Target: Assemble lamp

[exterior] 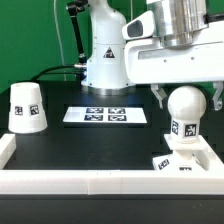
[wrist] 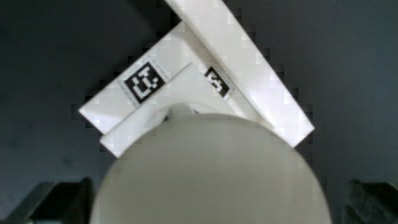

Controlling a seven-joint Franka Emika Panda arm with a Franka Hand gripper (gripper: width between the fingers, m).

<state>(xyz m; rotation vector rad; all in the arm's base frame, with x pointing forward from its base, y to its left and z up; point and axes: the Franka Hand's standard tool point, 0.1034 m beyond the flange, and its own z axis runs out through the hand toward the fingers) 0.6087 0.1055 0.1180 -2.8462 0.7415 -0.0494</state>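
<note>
— Status of the build?
— Bulb [exterior: 187, 110] stands on the base [exterior: 192, 161], four o'clock in the exterior view. My gripper [exterior: 187, 99] straddles it, jaws wide, holding nothing. Shade [exterior: 27, 107] sits at nine o'clock. Next, I reckon: close, screw it home.

Bulb [exterior: 186, 106] upright on base [exterior: 190, 161], fingers [exterior: 160, 97] flanking; shade [exterior: 27, 107] well apart.
</note>
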